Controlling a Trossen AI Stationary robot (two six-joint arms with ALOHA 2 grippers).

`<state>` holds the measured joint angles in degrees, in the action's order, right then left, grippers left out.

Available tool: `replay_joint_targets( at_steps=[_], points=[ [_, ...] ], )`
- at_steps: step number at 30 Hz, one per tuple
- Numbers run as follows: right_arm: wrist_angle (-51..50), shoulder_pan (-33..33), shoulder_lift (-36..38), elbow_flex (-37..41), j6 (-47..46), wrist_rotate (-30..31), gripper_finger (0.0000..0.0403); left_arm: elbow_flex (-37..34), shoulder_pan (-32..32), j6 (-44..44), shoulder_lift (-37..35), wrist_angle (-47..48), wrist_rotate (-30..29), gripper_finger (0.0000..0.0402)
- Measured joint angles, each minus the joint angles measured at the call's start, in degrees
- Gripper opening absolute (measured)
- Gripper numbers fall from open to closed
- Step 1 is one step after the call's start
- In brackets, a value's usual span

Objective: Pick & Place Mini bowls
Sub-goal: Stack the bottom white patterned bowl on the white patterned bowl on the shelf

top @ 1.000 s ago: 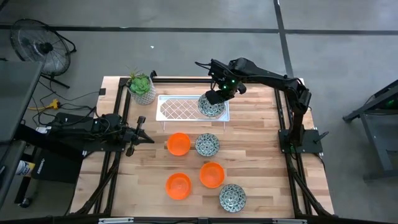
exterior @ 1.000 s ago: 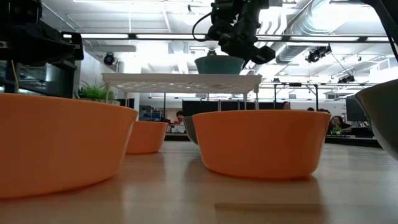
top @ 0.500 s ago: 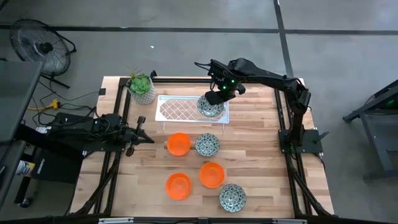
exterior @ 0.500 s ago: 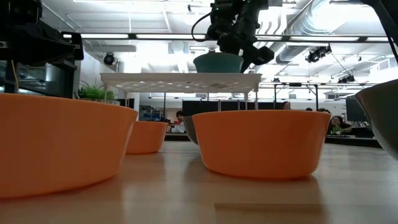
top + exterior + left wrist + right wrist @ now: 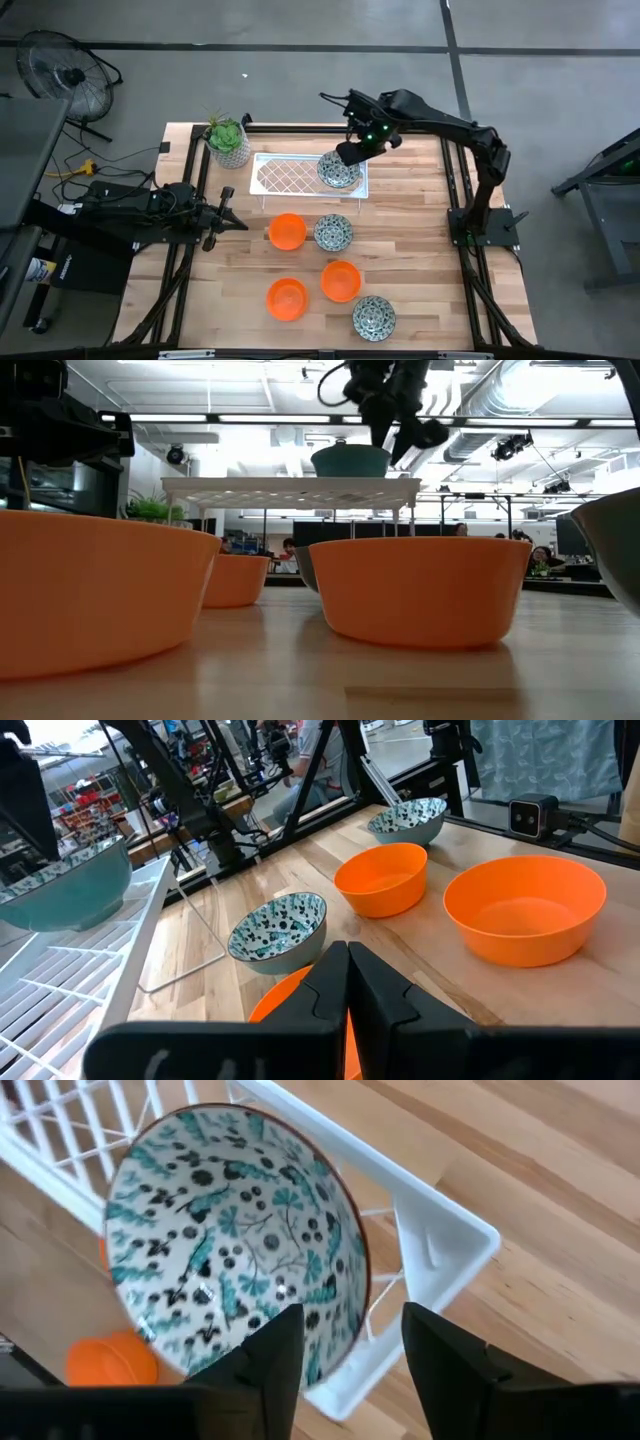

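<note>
Right tool [image 5: 352, 152] spread just above the white blue-green patterned mini bowl [image 5: 339, 170] sitting on the white lattice wire rack [image 5: 285, 176] — lift straight up clear of the rim before swinging to the five bowls left on the wooden counter [image 5: 420, 250]; left tool [image 5: 346, 982] pressed together, parked.

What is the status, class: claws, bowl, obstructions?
Right claw open above patterned bowl. Bowl sits on white rack. Left claw shut, parked. Nothing in the way.
</note>
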<state>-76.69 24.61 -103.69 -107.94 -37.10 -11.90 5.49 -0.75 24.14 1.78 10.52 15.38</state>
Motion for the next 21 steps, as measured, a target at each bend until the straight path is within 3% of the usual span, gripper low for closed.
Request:
replay_joint_targets(
  at_steps=[10,21],
  points=[
    [-10.8,-5.1,6.1,0.0,6.1,1.9,0.0157,0.0,0.0,0.0,0.0,0.0,0.0,0.0000],
    [-13.3,-15.1,10.7,0.0,1.5,7.5,0.0157,0.0,0.0,0.0,0.0,0.0,0.0,0.0000]
  ],
)
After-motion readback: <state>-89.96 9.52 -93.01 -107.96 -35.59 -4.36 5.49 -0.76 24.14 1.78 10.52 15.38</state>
